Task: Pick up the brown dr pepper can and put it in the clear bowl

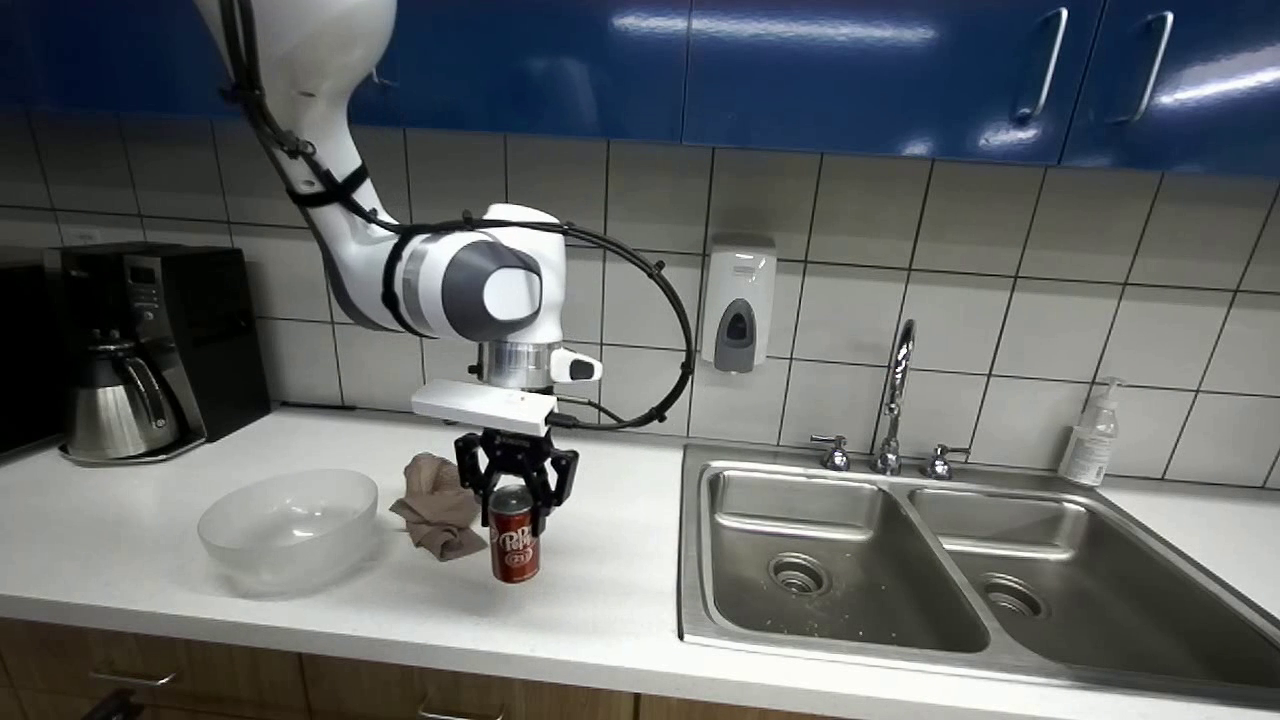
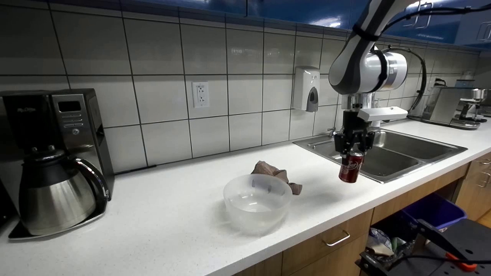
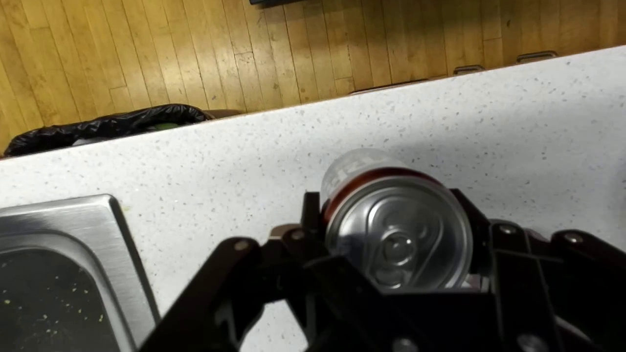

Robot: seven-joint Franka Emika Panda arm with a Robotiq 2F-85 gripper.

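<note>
The claw (image 1: 513, 516) pinches the can (image 1: 515, 560), well to the right of the bowl (image 1: 285, 562) in both exterior views; too low a carry could strike the bowl's rim, since the can's lower part projects beneath the claw.

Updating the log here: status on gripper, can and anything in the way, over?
Gripper closed on Dr Pepper can. Not yet in clear bowl. Brown cloth near bowl, possibly close to carry path.
</note>
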